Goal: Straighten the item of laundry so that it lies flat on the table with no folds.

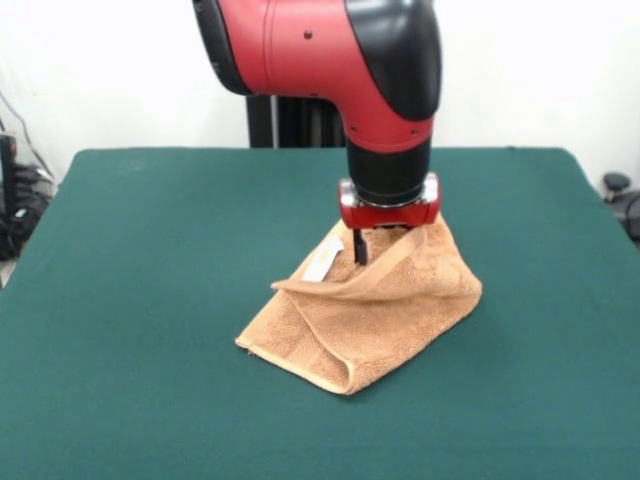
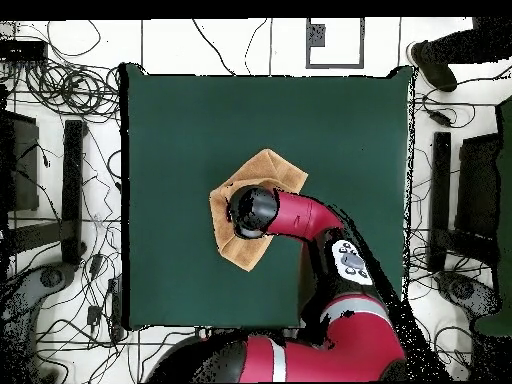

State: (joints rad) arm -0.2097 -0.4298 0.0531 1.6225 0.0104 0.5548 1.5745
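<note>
So from my end, the towel [image 1: 365,315] sat roughly mid-surface [image 1: 150,300], maybe a touch toward the robot's side, and it was tented rather than flat: one part was pulled up to a peak right under the end effector [image 1: 372,245], and the rest draped down and away from that peak toward the camera in the front view. I could see one dark finger [image 1: 358,246] poking down into the raised cloth next to the white tag [image 1: 322,262], but the other side was buried behind the terry, so I honestly couldn't tell how wide the end effector stood or whether it really had the cloth pinched. My guess was that it did, since the peak hung right off it, but that's a guess. The bit that mattered for the next move: the end effector was over the towel's far end in the front view, and the slack ran out from there to the low edge and the folded corner [image 1: 345,385] resting on the surface. In the overhead view the arm [image 2: 300,215] covered the middle of the towel and tan corners stuck out around it. So I figured any dragging or lifting had to go away from that resting corner, along the drape line, or the fold would just get worse.
</note>
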